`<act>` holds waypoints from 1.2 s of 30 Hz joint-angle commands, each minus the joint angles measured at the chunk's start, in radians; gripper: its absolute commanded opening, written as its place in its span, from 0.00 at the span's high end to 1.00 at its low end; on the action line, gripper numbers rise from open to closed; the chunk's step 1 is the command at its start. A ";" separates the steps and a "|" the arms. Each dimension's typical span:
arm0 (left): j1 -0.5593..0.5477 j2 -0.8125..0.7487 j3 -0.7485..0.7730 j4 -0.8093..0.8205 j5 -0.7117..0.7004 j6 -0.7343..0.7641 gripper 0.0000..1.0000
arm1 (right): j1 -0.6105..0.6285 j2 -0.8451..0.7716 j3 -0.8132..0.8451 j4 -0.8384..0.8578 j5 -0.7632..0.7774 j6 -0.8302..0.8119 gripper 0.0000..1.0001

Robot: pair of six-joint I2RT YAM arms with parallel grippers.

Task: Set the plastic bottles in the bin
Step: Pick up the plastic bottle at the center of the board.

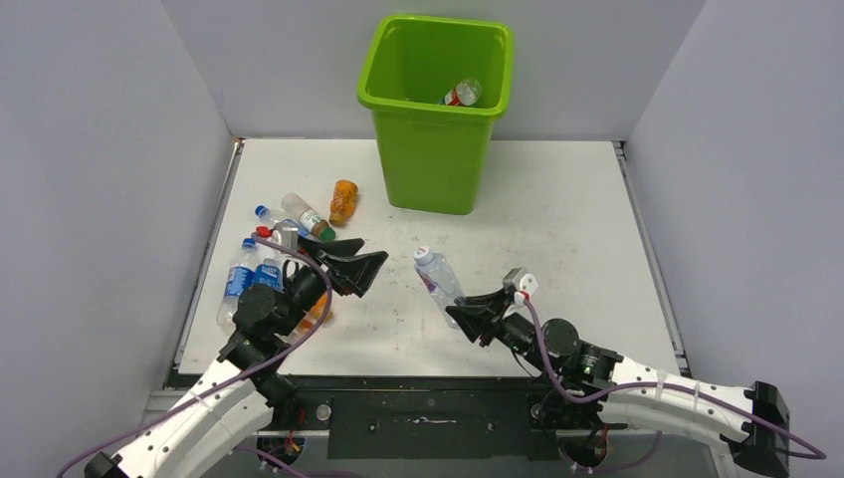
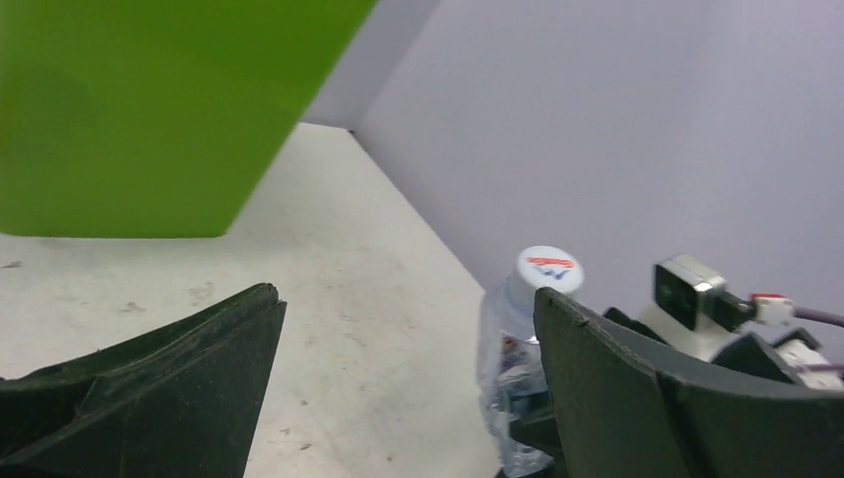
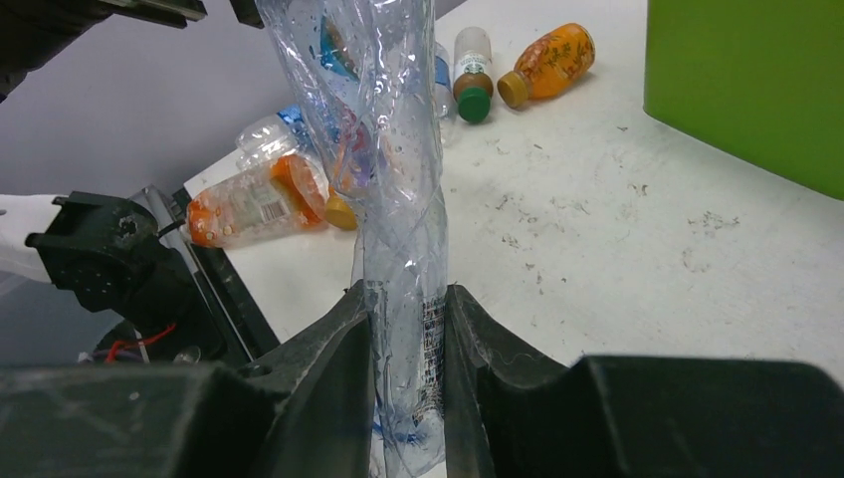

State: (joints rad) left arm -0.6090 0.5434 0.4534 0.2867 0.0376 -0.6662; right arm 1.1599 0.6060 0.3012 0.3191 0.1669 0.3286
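The lime-green bin (image 1: pixel 435 110) stands at the back of the table with one bottle (image 1: pixel 463 93) inside. My right gripper (image 1: pixel 470 311) is shut on a crushed clear bottle (image 1: pixel 437 276) with a white cap; in the right wrist view the bottle (image 3: pixel 398 199) stands squeezed between the fingers. It also shows in the left wrist view (image 2: pixel 513 368). My left gripper (image 1: pixel 360 261) is open and empty, raised over the table left of that bottle. Several bottles lie at the left: an orange one (image 1: pixel 343 200), a clear one with a green cap (image 1: pixel 307 215), blue-labelled ones (image 1: pixel 239 279).
Grey walls close in the table on three sides. A clear bottle with an orange label (image 3: pixel 261 199) lies near the table's front left edge, next to my left arm. The black front rail (image 1: pixel 418 398) runs between the arm bases.
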 commanded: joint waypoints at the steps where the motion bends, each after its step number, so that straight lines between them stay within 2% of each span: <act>1: -0.021 0.063 -0.030 0.436 0.195 -0.113 0.04 | 0.009 -0.033 -0.044 0.068 -0.022 -0.007 0.95; 5: -0.054 0.141 0.052 0.363 0.199 -0.104 0.01 | 0.011 -0.032 -0.062 0.122 -0.033 0.017 0.95; 8: -0.092 0.193 0.110 0.312 0.209 -0.066 0.10 | 0.013 -0.020 -0.055 0.125 -0.027 0.015 0.95; 14: -0.226 0.270 0.187 0.155 0.078 0.082 0.15 | 0.021 -0.034 -0.053 0.135 -0.022 0.022 0.95; 21: -0.265 0.343 0.222 0.119 0.029 0.100 0.33 | 0.027 -0.044 -0.059 0.131 -0.012 0.028 0.95; 25: -0.270 0.364 0.218 0.134 0.039 0.088 0.47 | 0.029 -0.054 -0.065 0.131 -0.002 0.033 0.95; 28: -0.270 0.373 0.207 0.170 0.060 0.068 0.52 | 0.030 -0.058 -0.074 0.133 0.003 0.041 0.95; 30: -0.270 0.380 0.207 0.176 0.070 0.065 0.61 | 0.033 -0.060 -0.081 0.138 0.004 0.047 0.95; 33: -0.270 0.393 0.212 0.179 0.095 0.069 0.99 | 0.035 -0.063 -0.089 0.142 0.005 0.054 0.95; 35: -0.271 0.399 0.211 0.188 0.110 0.065 1.00 | 0.037 -0.062 -0.086 0.136 0.008 0.059 0.95; 36: -0.272 0.400 0.209 0.196 0.116 0.062 1.00 | 0.037 -0.059 -0.080 0.127 0.007 0.059 0.91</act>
State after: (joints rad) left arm -0.8818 0.9348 0.6250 0.4164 0.1165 -0.6006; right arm 1.1847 0.5648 0.2108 0.3805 0.1761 0.3679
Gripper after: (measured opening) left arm 0.277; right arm 0.248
